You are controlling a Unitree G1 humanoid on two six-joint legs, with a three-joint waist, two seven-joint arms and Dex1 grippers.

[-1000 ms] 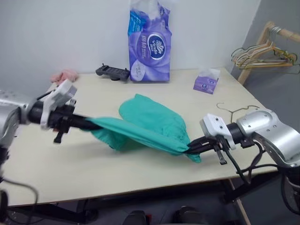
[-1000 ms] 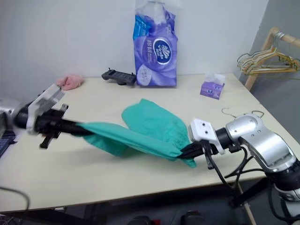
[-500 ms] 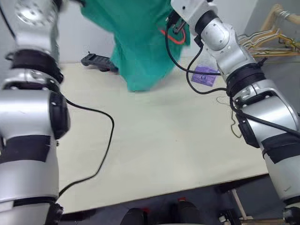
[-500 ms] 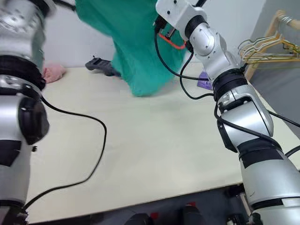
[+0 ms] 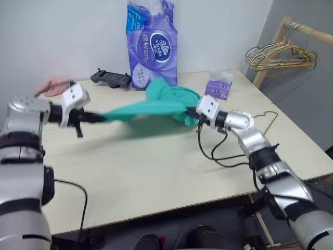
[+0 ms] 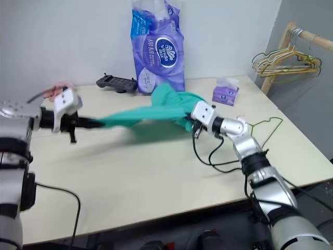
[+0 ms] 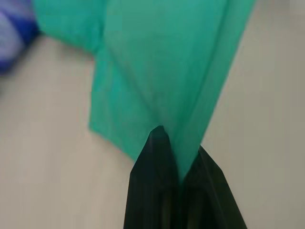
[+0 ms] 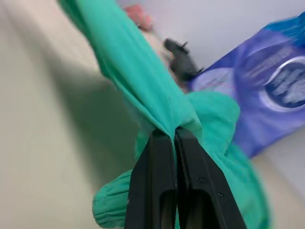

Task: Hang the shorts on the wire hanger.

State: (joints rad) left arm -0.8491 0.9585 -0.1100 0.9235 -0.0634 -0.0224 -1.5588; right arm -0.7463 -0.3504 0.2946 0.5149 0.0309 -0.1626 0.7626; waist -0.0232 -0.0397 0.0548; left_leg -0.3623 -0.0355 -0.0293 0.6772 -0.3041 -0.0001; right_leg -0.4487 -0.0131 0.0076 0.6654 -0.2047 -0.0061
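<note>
While both pairs of fingers are clamped on the shorts [image 5: 156, 107], left fingers [image 7: 157, 181] and right fingers [image 8: 162, 181] pull the cloth taut between them above the surface [image 5: 156, 172]. Beyond the right fingers, the wire hanger [image 6: 265, 126] lies flat, apart from the cloth.

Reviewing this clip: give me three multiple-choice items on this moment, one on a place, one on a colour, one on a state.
1. Where is the wire hanger?
A. on the table by the right arm
B. on the rack
C. inside the shorts

2. What colour is the tissue pack?
A. red
B. purple
C. yellow

3. How are the shorts held?
A. flat on the table
B. by one gripper
C. stretched between both grippers

Key: 1 A, it lies on the tabletop; 2 B, purple wrapper; 3 C, left gripper and right gripper each pinch an end.
</note>
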